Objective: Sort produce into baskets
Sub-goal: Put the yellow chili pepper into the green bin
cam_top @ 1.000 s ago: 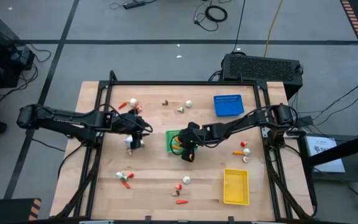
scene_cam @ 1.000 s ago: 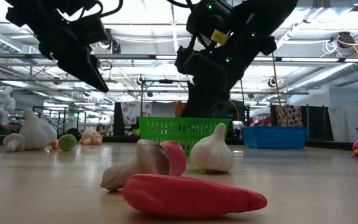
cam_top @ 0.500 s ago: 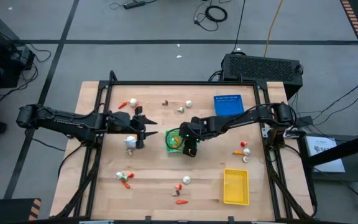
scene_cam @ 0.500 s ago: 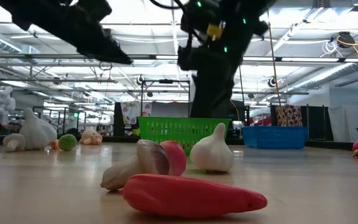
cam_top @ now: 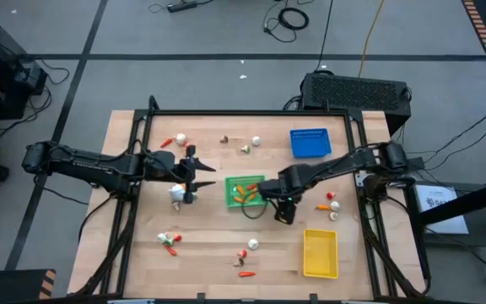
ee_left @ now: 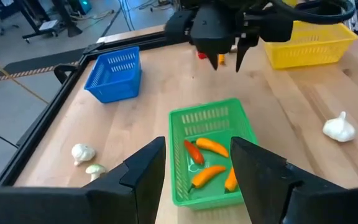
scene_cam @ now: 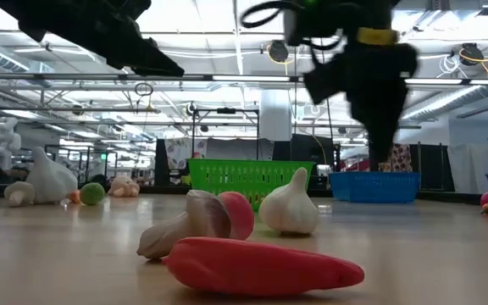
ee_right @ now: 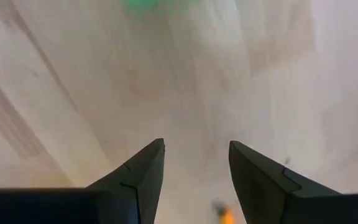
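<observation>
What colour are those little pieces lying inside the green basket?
Mostly orange, with one red; the pieces in the green basket show best in the left wrist view.

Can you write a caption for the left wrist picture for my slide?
Green basket holding orange and red veggies, seen between the left arm's open fingers, with the right gripper open beyond it.

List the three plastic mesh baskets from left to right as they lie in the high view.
Green plastic mesh basket → blue plastic mesh basket → yellow plastic mesh basket.
</observation>
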Controlling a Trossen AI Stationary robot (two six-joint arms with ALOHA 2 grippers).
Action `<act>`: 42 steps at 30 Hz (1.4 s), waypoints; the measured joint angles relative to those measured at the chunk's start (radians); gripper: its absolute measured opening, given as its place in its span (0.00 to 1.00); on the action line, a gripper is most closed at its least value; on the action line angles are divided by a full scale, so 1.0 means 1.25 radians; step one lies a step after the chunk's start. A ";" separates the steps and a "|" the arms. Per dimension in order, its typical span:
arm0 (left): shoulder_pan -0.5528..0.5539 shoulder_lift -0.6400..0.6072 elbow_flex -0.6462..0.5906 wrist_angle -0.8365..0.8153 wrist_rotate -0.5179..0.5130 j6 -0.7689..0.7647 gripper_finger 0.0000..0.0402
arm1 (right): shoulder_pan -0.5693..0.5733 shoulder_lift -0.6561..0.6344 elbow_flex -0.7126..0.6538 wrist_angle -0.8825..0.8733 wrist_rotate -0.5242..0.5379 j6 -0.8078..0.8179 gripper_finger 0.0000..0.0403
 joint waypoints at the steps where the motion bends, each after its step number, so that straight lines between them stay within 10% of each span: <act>1: 0.000 0.000 0.000 0.000 0.000 0.000 0.47 | 0.006 -0.016 -0.025 0.006 -0.002 0.019 0.42; 15: 0.000 0.001 0.000 0.016 0.002 0.001 0.47 | 0.020 -0.295 -0.404 0.110 -0.058 0.093 0.42; 32: 0.000 0.046 0.000 0.058 0.002 0.007 0.47 | 0.022 -0.319 -0.544 0.254 -0.084 -0.012 0.42; 42: 0.000 0.044 0.000 -0.044 -0.043 0.047 0.47 | 0.020 -0.318 -0.541 0.254 -0.080 0.029 0.11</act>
